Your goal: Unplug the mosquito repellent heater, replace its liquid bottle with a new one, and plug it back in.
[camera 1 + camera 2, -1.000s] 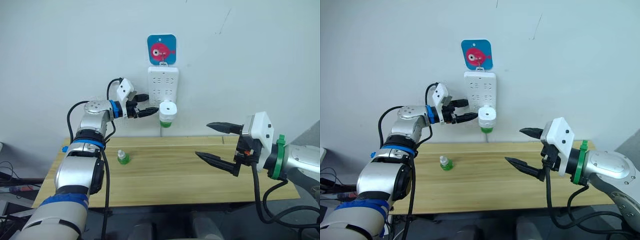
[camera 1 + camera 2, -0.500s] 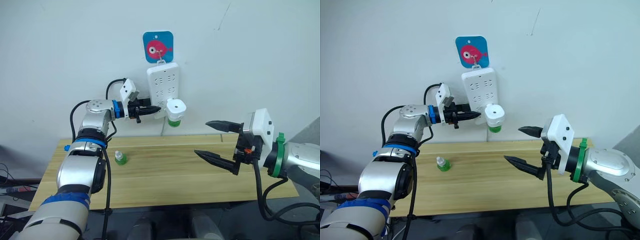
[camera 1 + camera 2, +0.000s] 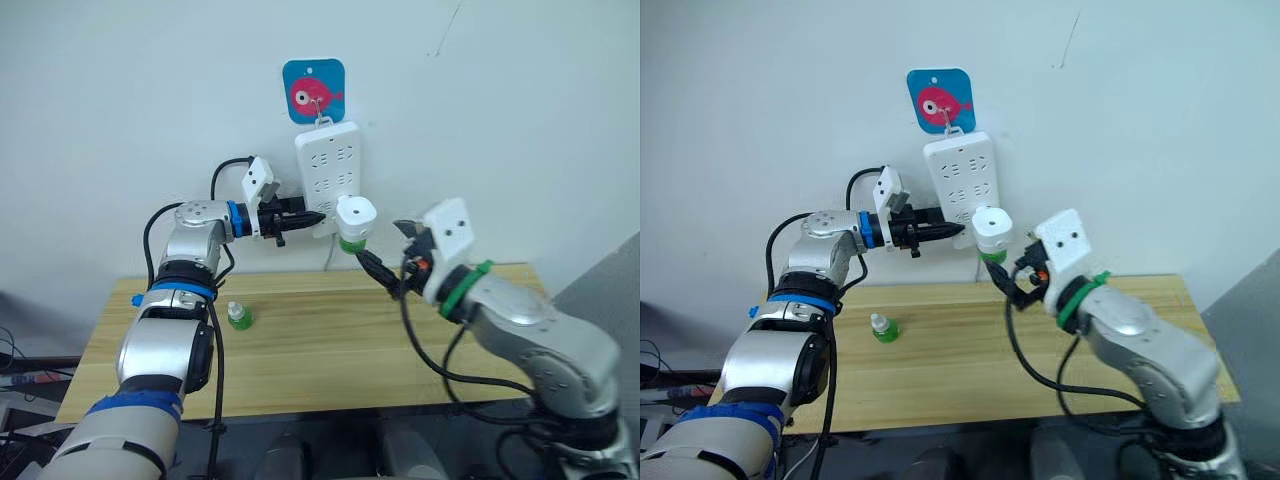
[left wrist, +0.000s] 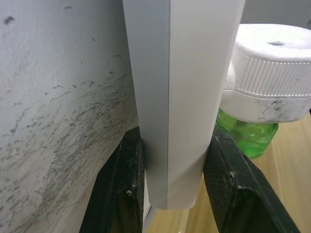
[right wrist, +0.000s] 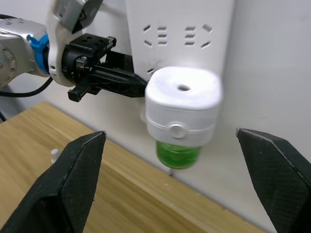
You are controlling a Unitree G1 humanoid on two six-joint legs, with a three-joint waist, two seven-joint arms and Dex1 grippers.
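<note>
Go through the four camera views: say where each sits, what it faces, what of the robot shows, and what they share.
Left eye, right eye: on the head, looking down at the wall-hung power strip, wooden table and capped green bottle; both arms show.
Left wrist: along the left gripper, shut on the strip's edge.
Right wrist: along the open right gripper, facing the heater.
Shared: the heater and its green bottle.

The right gripper (image 5: 177,179) has swung up close to the mosquito repellent heater (image 5: 182,107), fingers spread
</note>
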